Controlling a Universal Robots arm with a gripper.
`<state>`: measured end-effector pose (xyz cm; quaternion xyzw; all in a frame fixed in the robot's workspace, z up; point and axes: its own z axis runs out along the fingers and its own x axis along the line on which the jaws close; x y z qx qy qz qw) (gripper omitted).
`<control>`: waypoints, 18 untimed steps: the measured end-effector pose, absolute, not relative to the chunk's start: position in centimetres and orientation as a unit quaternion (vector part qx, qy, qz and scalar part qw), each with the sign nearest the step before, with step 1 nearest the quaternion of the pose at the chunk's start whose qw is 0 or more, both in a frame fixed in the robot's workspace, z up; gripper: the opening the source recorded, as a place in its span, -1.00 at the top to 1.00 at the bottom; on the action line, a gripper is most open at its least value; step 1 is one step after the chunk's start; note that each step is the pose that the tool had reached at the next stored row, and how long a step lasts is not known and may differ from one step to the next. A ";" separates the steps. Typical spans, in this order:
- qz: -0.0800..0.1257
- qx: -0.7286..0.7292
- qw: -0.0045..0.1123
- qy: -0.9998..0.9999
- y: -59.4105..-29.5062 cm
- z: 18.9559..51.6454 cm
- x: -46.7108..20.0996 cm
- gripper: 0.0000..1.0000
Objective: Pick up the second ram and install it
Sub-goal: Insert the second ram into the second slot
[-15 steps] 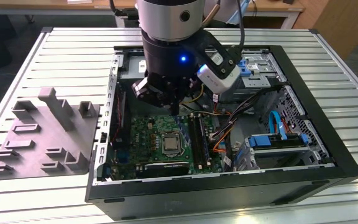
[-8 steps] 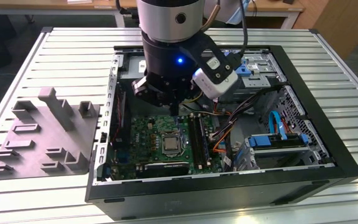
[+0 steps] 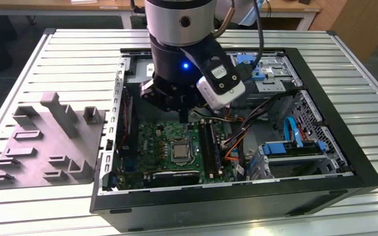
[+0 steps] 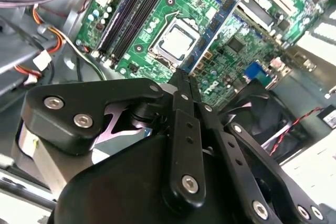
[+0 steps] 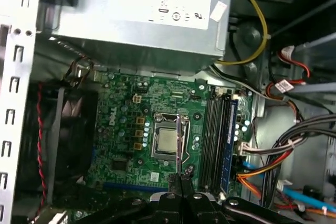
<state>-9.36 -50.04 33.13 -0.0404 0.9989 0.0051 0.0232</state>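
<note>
Second ram point(image 4: 215, 27) gripped in closed fingers point(image 4: 181, 85) over the motherboard point(image 5: 126, 129), inside the open case point(image 3: 241, 201).

One black case lay on its side on a ribbed grey metal worktop point(image 3: 71, 54), with one grey moulded fixture point(image 3: 45, 142) just beside it at the exterior view's left and bare worktop on the other sides; wooden desks and dark floor lay behind. The blue stick reached out from the fingertips and, in the first wrist view, showed edge-on across the single CPU point(image 5: 167, 140). It stood apart from the black slots, where one other blue stick point(image 5: 231, 145) sat. The grey power supply point(image 5: 147, 24), one fan point(image 5: 73, 129) and a bundle of cables point(image 5: 273, 161) hemmed the board in, leaving open room only above it.
</note>
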 end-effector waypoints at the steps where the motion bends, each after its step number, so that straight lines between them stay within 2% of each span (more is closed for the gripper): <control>1: 0.005 -0.032 0.023 0.999 -50.0 33.1 -9.4 0.77; 18: 0.008 -0.021 0.023 0.999 -50.0 32.2 -7.4 0.77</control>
